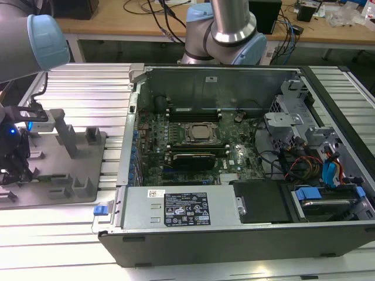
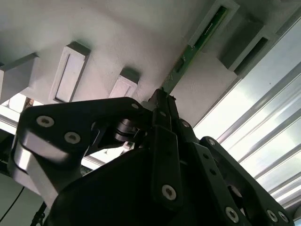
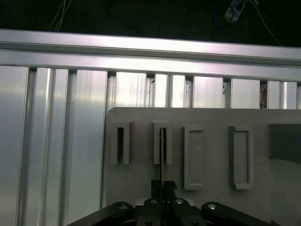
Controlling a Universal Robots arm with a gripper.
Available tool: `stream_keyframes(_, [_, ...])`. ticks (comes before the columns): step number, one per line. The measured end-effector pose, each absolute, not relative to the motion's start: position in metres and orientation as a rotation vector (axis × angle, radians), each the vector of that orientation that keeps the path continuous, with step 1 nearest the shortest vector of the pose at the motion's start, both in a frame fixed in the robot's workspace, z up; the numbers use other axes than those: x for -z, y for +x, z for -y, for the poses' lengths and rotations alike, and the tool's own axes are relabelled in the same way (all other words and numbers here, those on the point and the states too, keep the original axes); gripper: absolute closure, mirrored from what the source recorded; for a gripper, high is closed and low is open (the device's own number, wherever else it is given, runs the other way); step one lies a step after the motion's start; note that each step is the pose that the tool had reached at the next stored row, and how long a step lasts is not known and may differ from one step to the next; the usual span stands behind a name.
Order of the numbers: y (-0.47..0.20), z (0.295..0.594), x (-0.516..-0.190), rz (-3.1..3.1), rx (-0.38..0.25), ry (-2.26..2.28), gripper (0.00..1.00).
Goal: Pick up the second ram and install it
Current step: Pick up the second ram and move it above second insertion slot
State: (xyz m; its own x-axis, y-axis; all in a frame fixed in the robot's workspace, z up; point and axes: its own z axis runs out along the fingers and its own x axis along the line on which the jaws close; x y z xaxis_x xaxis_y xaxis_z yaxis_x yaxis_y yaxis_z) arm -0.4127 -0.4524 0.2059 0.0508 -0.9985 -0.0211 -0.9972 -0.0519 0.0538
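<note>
One-stick job: grips ram (image 2: 193,49) by its edge, gripper (image 2: 162,96) closed on it, still seated upright in a slot of grey fixture (image 3: 211,117) on slatted surface (image 3: 56,141). Looks light, stiff, fragile; wants pinching on board edges, not flat faces

The second ram (image 2: 190,52) is green, the gripper (image 2: 162,101) black, the fixture plate (image 2: 141,37) grey.

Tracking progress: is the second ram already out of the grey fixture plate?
No, the second ram stands slotted in the fixture plate, at the gripper.
</note>
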Motion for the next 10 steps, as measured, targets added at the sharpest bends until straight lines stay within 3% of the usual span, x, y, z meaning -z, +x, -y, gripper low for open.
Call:
stream_keyframes(1, [-0.4126,0.4524,-0.2059,2.146,0.082,2.259,0.90])
stream_keyframes(10, [-0.4126,0.4525,-0.2144,2.172,0.082,2.235,0.90])
